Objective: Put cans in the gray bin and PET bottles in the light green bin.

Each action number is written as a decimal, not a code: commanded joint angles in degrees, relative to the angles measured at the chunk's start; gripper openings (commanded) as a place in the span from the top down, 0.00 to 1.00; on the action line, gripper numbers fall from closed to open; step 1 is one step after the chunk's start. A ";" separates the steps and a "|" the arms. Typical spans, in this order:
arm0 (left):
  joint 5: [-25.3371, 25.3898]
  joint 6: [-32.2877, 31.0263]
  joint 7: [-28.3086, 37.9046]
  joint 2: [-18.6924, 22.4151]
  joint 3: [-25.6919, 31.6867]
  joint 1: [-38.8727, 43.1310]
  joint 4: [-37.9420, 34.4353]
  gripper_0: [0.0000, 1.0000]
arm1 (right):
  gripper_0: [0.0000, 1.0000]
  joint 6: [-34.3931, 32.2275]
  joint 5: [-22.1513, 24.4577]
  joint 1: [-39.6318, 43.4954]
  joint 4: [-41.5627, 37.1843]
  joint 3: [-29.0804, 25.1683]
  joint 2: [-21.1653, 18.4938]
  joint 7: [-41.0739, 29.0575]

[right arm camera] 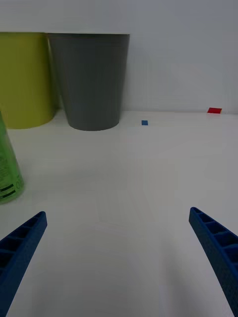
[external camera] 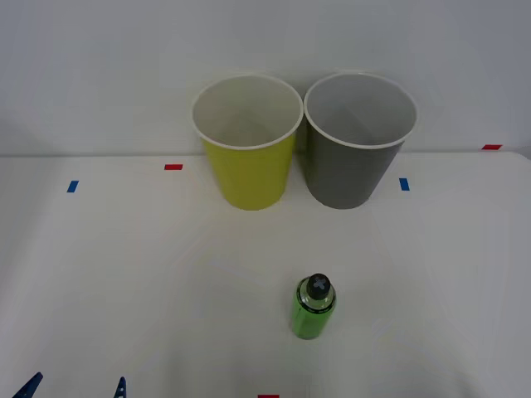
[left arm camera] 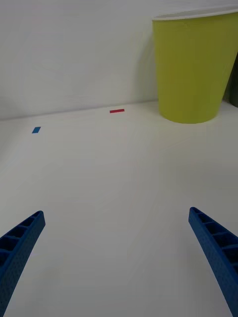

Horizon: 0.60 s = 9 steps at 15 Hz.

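Fingers (left arm camera: 22, 242) of the left gripper (external camera: 75, 388) spread wide over bare table (external camera: 124, 282), holding nothing, at seven o'clock in the front view. Right gripper (right arm camera: 119, 257) likewise gapes empty. Green bottle (external camera: 313, 308) stands upright at five o'clock from table centre, well apart from the green bin (external camera: 247, 141) and gray bin (external camera: 359, 139), which stand side by side at twelve o'clock.

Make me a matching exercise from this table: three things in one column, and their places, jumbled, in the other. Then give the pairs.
Things:
1. gray bin
2. light green bin
3. PET bottle

Places:
A. far side of the table, on the robot's left
B. upright on the table, nearer the robot than both bins
C. far side of the table, on the robot's right

Pairs: 1-C, 2-A, 3-B
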 commanded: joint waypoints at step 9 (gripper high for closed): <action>0.00 0.00 0.00 0.00 0.00 0.00 0.00 0.00 | 0.00 -1.69 -22.89 -19.96 0.16 21.61 -23.04 19.15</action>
